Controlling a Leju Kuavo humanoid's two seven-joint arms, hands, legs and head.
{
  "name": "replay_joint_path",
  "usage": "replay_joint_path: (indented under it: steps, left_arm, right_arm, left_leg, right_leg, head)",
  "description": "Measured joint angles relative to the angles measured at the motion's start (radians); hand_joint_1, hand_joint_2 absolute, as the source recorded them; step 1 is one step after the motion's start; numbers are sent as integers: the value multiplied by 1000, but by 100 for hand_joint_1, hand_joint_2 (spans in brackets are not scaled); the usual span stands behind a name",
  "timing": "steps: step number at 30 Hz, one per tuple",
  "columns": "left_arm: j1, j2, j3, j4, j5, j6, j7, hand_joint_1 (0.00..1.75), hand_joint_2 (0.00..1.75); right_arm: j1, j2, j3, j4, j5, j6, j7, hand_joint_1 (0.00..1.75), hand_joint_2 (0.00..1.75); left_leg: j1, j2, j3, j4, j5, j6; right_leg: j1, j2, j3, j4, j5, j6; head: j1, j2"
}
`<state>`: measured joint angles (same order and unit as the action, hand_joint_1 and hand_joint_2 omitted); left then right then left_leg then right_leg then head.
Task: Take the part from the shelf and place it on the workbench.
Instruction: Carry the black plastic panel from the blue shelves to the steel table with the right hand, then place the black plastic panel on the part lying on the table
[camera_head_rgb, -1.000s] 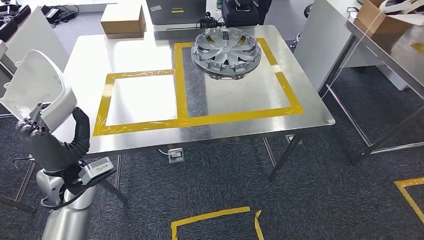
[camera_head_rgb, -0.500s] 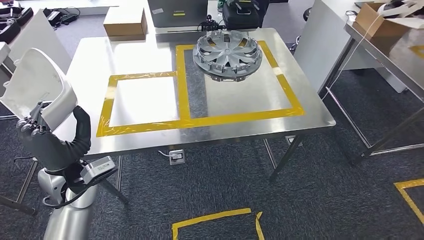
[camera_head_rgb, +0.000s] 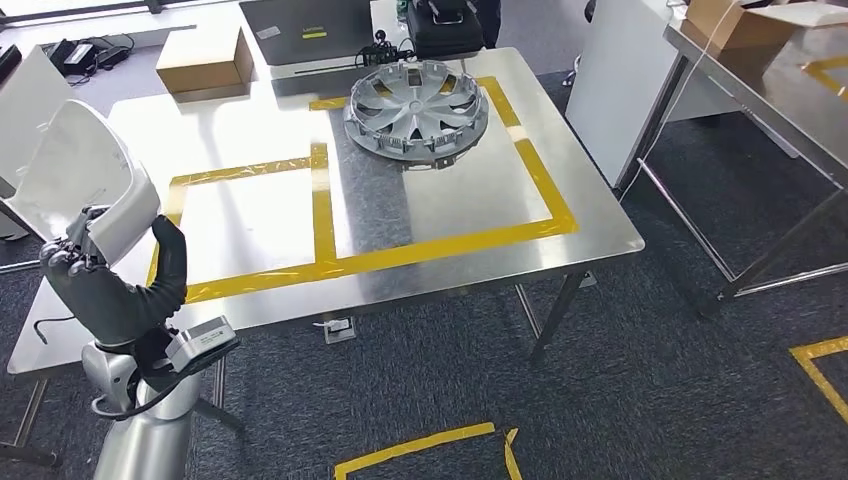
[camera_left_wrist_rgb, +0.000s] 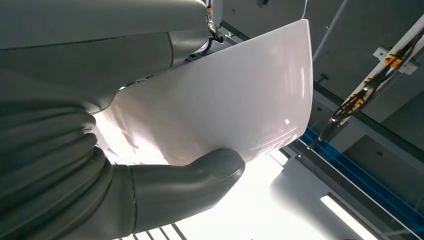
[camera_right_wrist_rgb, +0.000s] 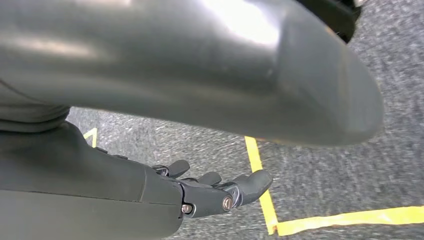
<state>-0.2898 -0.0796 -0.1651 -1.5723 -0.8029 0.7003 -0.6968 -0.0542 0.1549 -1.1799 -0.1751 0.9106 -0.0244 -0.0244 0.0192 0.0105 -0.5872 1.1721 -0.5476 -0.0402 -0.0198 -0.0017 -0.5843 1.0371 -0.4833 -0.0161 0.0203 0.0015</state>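
White part (camera_head_rgb: 85, 180) gripped in left hand (camera_head_rgb: 105, 285), beside workbench (camera_head_rgb: 440, 215)

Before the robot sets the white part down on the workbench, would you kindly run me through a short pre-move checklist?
1. White part held by left hand: ok.
2. Thumb pressed on the part: ok.
3. Smaller taped rectangle on workbench free: ok.
4. Hubcap lies apart, in the larger rectangle: ok.
5. Right hand holds nothing, over the floor: ok.
6. Part over the bench: not ok, at its left edge.
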Motion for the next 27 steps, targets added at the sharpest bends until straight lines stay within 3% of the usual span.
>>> replay_joint_path:
  steps: [2,4,5,7,8,9,12,13,15,17,19,20,22,24,26,27]
  left_arm:
    - [1,1,0,1,0,0,0,175,175]
    - [8,2,0,2,-1,0,0,175,175]
    - [10,3,1,3,-2,0,0,175,175]
    - [11,3,1,3,-6,0,0,175,175]
    - [12,3,1,3,-8,0,0,175,175]
    - [13,2,1,3,-10,0,0,175,175]
    - [12,-2,2,0,-15,0,0,175,175]
    - [11,-3,2,-2,-16,0,0,175,175]
    - [13,-7,3,-6,-18,0,0,175,175]
    - [18,-8,5,-7,-22,0,-1,175,175]
    - [25,-9,7,-7,-27,0,-1,175,175]
    - [27,-10,8,-8,-31,0,-1,175,175]
    - [28,-11,10,-9,-42,0,-1,175,175]
    - [29,-11,12,-8,-50,0,0,175,175]
    - [30,-10,14,-1,-57,0,12,175,175]
    - [28,-8,14,5,-64,0,24,175,175]
  right_arm:
    - [-1,0,0,0,0,0,0,0,0]
    - [1,0,0,0,-1,-1,-1,0,0]
    - [2,0,0,0,-2,-1,-1,0,0]
    - [3,2,-1,0,-4,-3,-2,0,0]
    - [1,4,-1,0,-4,-3,-3,0,0]
    - [0,5,-1,0,-4,-3,-4,0,0]
    - [-1,5,-2,0,-3,-2,-7,0,0]
    - [-1,5,-2,0,-3,-2,-8,0,0]
    - [-3,5,-1,0,0,-2,-11,0,0]
    - [-3,5,-1,0,1,-1,-12,0,0]
    - [0,5,-2,0,2,-1,-13,0,0]
    - [2,5,-2,0,3,-1,-14,0,0]
    - [4,4,-2,0,6,-1,-15,0,0]
    - [3,3,-1,0,9,-1,-16,0,0]
    - [3,3,-1,0,13,-1,-15,0,0]
    - [3,3,-1,0,14,-1,-15,0,0]
  left_leg:
    - [-2,-3,-84,103,-43,2]
    - [-4,-5,-129,116,-52,8]
    - [-6,-6,-130,79,-25,13]
    - [-15,-8,-114,-38,74,28]
    - [-19,-10,-106,-81,106,34]
    - [-23,-12,-100,-107,127,38]
    - [-22,-14,-71,-120,123,50]
    - [-20,-14,-58,-125,118,56]
    - [-17,-15,-36,-131,105,65]
    - [-17,-15,-18,-132,88,70]
    - [-17,-16,5,-132,69,70]
    - [-17,-17,18,-132,60,69]
    - [-18,-18,41,-131,40,64]
    - [-21,-19,51,-130,22,55]
    - [-23,-20,59,-125,13,48]
    - [-24,-19,65,-129,9,53]
  right_leg:
    - [3,5,17,0,-17,-7]
    - [7,12,41,0,-37,-9]
    - [8,15,56,0,-48,-9]
    - [12,18,80,0,-70,-4]
    - [13,20,89,0,-82,0]
    - [15,22,96,-1,-92,6]
    - [16,22,114,17,-94,23]
    - [16,20,103,46,-87,28]
    - [14,14,37,145,-93,37]
    - [13,11,-51,241,-142,44]
    - [13,10,-101,252,-178,47]
    - [14,10,-106,218,-162,45]
    - [19,8,-93,100,-53,31]
    - [27,6,-81,20,31,16]
    - [28,8,-72,5,46,10]
    - [28,9,-65,1,53,9]
  head:
    - [-1,0]
    - [-2,0]
    - [-2,0]
    - [-4,0]
    - [-4,0]
    - [-4,0]
    - [-3,0]
    - [-3,0]
    - [-1,0]
    - [0,0]
    - [0,0]
    - [0,0]
    - [0,0]
    - [0,0]
    - [-1,0]
    - [-2,0]
